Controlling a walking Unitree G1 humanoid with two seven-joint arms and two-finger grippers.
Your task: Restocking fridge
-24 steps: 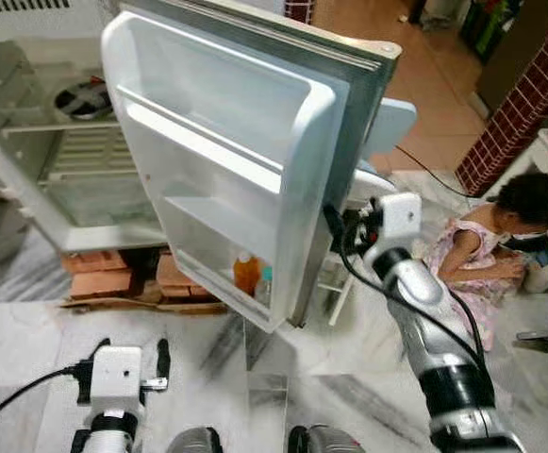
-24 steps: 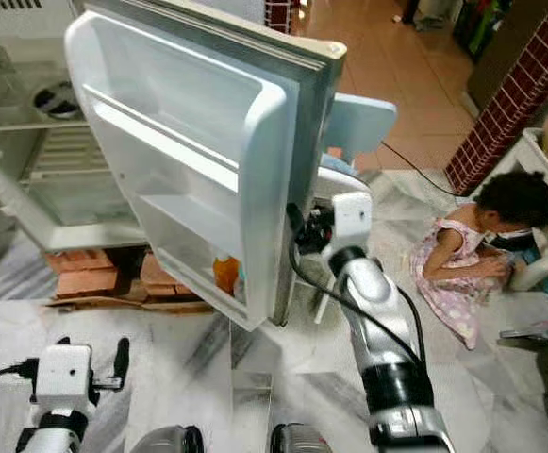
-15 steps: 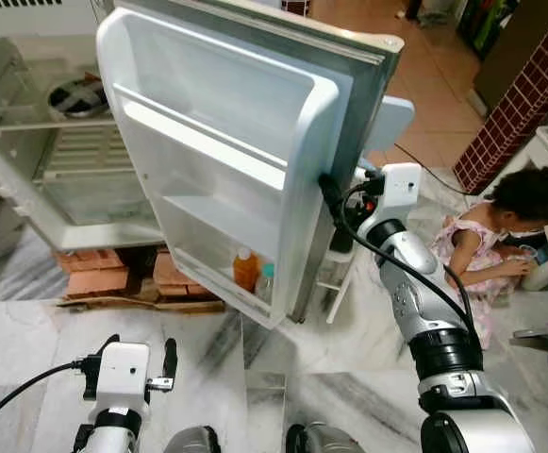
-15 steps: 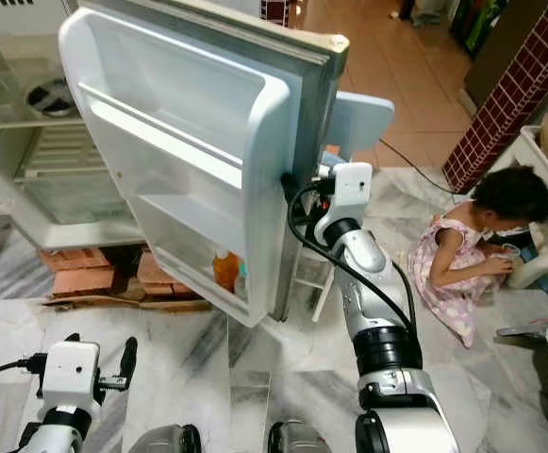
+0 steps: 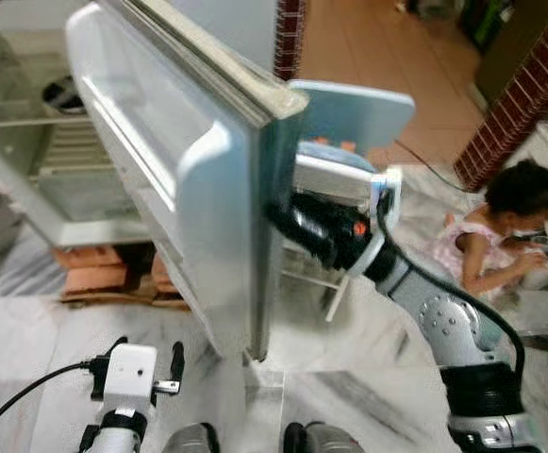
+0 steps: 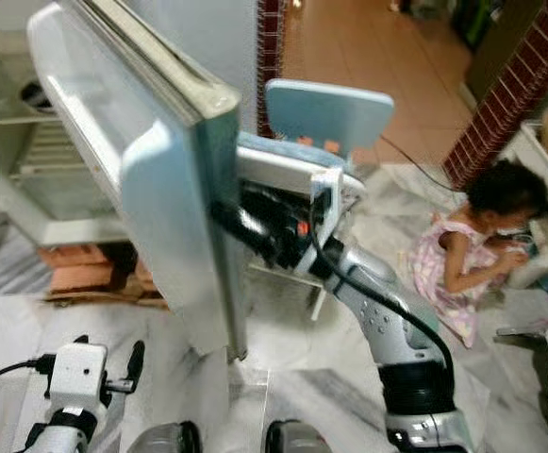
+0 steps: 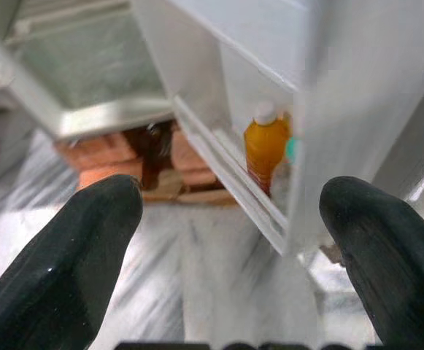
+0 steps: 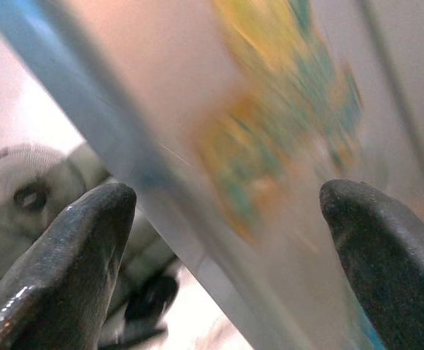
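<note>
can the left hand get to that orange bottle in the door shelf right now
Probably yes. The left hand is open, low in front of the fridge door, and the orange bottle in the door's bottom shelf lies straight ahead between its fingers with only bare floor between.

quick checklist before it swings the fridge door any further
1. Right gripper against the outer face of the fridge door: ok.
2. Right fingers spread open on the outer side of the door panel: ok.
3. Orange bottle upright in the lower door shelf: ok.
4. Left gripper low over the floor, open, apart from the door: ok.
5. Person sitting on the floor to the right, apart from the door: ok.
6. Fridge interior free to take the door: cannot tell.
</note>
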